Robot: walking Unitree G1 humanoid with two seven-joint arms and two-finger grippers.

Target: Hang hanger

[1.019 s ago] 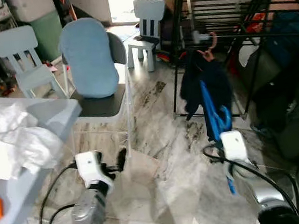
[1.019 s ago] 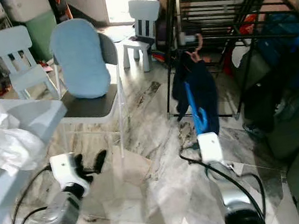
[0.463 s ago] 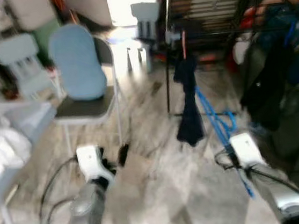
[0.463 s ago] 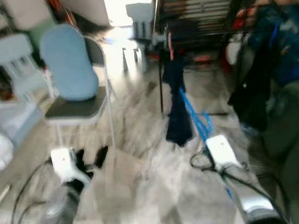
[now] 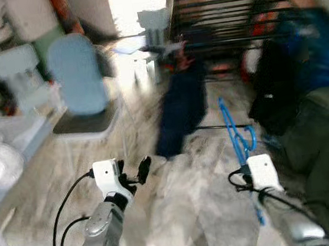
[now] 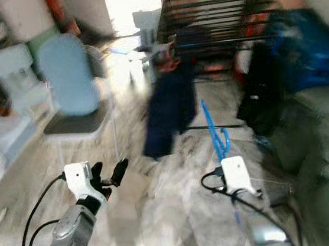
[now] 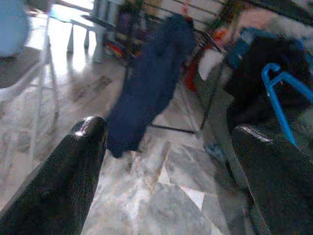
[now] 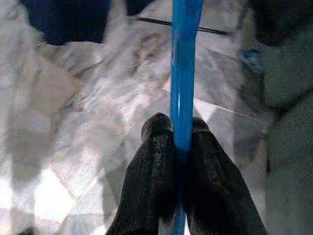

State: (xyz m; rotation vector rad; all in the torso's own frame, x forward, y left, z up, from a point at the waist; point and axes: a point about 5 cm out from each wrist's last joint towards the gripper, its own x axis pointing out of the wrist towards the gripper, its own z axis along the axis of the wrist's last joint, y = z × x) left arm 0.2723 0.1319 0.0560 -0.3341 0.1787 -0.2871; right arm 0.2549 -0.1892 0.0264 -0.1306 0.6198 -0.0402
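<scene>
Head views, blurred: left tool [image 5: 133,175] sits at 7 o'clock with fingers spread and nothing between them, while the right tool [image 8: 182,133] at 5 o'clock carries the blue hanger [image 5: 237,131], which rises toward 12 o'clock in front of the black drying rack [image 5: 222,3] and beside a dark garment [image 5: 179,106] hanging from it. Left wrist view: both black fingers [image 7: 73,161] stand wide apart over the marble floor [image 7: 161,196], with garment and hanger beyond. Right wrist view: both fingers are closed tightly against the hanger's blue bar.
</scene>
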